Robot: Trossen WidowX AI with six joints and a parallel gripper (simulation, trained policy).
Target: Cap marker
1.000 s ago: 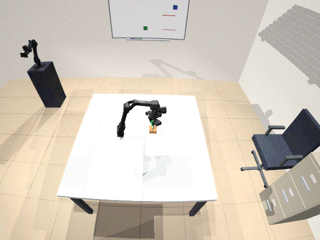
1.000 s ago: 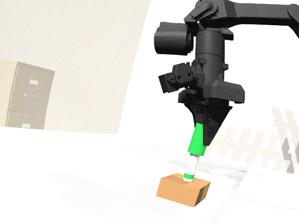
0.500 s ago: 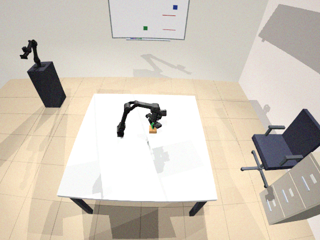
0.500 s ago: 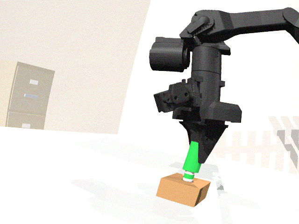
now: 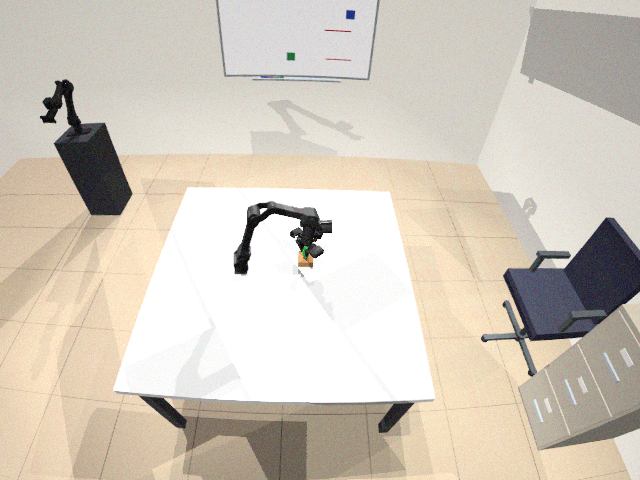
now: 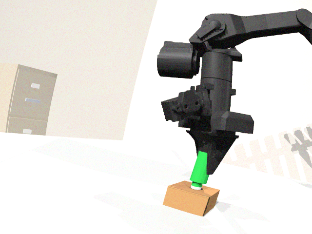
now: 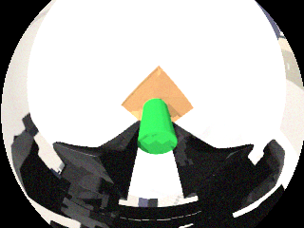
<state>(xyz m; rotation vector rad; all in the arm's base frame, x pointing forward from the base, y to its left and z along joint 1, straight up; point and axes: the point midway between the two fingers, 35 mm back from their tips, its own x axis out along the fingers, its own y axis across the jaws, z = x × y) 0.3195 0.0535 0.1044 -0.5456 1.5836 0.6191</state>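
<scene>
The black parallel-jaw gripper [image 5: 308,251] [image 6: 204,161] [image 7: 155,124] points downward and pinches the green tapered plastic cap [image 5: 305,252] [image 6: 199,167] [image 7: 157,125] between its two fingers. The cap sits over the top of the marker [image 6: 196,186], of which only a short green band and a white part are seen below the cap's rim. If the cap is fully clicked, I cannot tell. The marker stands in the hole of the orange-brown holder block [image 5: 305,264] [image 6: 186,200] [image 7: 159,87], and in the exterior view both lean a little. The block rests on the white rectangular table [image 5: 268,335] [image 6: 75,188] [image 7: 157,38].

The green marker cap [image 6: 199,167] [image 7: 157,125] slid down closer to the holder block [image 5: 305,259] [image 6: 186,200] [image 7: 159,87], covering the marker's white barrel above it; the gripper [image 5: 306,249] [image 6: 203,163] [image 7: 155,124] sank toward the block too.
</scene>
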